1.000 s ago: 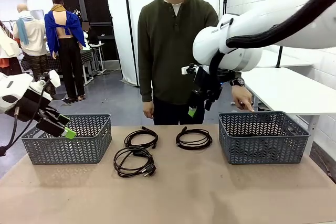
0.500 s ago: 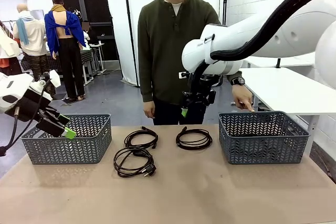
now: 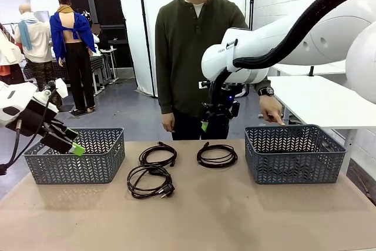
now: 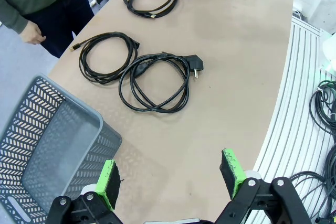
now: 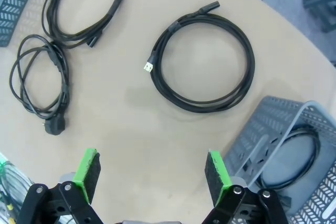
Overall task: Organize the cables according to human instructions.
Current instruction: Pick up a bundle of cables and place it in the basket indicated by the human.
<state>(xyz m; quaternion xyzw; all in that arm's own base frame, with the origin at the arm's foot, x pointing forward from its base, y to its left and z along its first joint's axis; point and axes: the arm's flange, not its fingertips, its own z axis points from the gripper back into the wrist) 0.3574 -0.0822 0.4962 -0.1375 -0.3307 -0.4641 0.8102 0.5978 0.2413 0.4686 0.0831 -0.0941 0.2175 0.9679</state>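
Three coiled cables lie between two grey baskets

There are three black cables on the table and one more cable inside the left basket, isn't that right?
Not quite. The fourth cable is inside the right basket, not the left one. The right wrist view shows it curled up in there. The rest of what you said is right.
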